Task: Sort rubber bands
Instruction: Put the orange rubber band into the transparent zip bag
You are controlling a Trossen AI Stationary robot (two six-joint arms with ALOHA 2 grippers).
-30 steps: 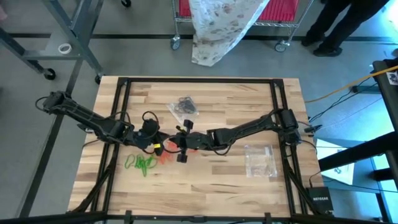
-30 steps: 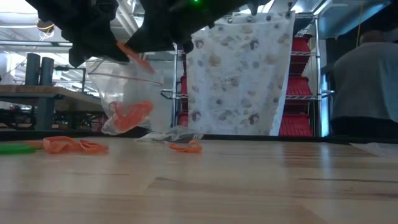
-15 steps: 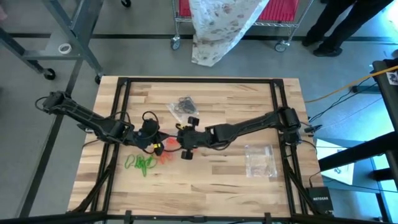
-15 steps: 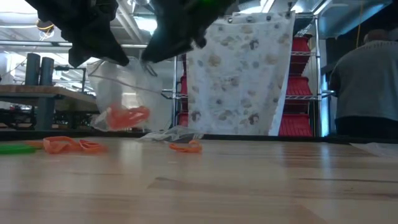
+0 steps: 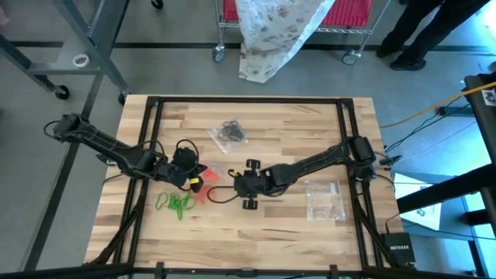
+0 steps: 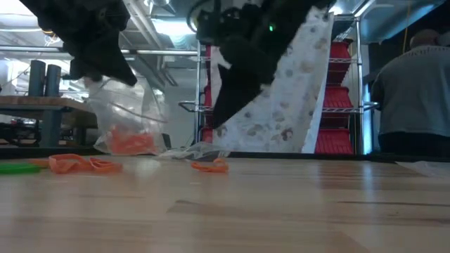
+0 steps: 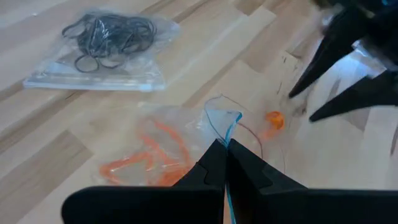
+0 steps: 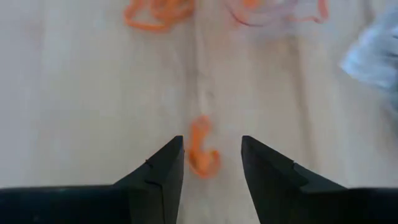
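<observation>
My left gripper [image 5: 192,175] is shut on a clear plastic bag [image 6: 125,119] with orange rubber bands [image 6: 128,142] in its bottom. The right gripper [image 8: 211,140] stands open and tipped down, just over a single orange band [image 8: 202,154] that lies on the table; its fingers stand on either side of the band without touching it. That band also shows in the low view [image 6: 211,166]. Loose orange bands [image 5: 204,194] and green bands [image 5: 177,203] lie near the left arm. My left gripper pinches the bag's upper rim [image 7: 225,123], by its blue closing strip, between its two shut fingers. The fingers slant down at it from the table's left side. The bag hangs slack below them; whether its lower end rests on the table I cannot tell.
A clear bag of black bands [image 5: 229,133] lies toward the far edge and another clear bag [image 5: 325,200] at the right. A person [image 6: 411,91] and a cart draped with patterned cloth [image 6: 274,91] stand beyond the table.
My right gripper held an orange band over the bag, opened and let it go. It then moved toward the table's right and near edges, sank and tipped downward over the single band. The bag's orange bands have settled lower.
</observation>
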